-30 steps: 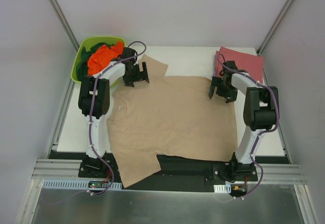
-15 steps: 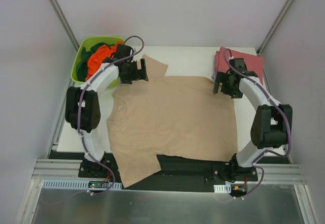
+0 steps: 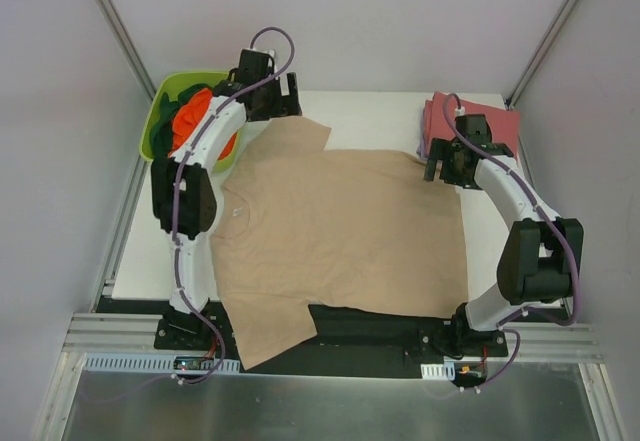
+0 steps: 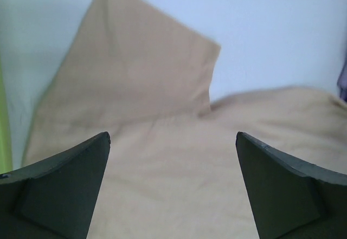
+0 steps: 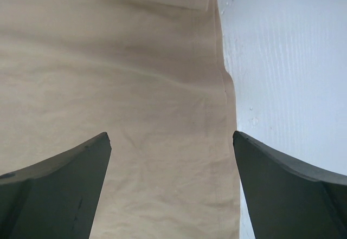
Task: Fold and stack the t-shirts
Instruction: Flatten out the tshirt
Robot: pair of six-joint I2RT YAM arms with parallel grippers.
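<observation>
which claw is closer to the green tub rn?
Left. The left claw hangs just beside the green tub; the right claw is across the table, next to the red shirts.

Spread t-shirt [image 3: 340, 226]: plain tan-beige. Off its far-right corner, folded shirt [image 3: 503, 124]: dusty red. Off its far-left sleeve, tub [image 3: 157, 111]: lime-green, holding orange shirt [image 3: 186, 121] [image 3: 197, 96] and dark-green shirt.

Lime-green tub [image 3: 156, 121] at white table's [image 3: 370, 121] far-left corner

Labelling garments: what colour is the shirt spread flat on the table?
The spread shirt is plain tan-beige, with no pattern; the top external view shows it best.
</observation>
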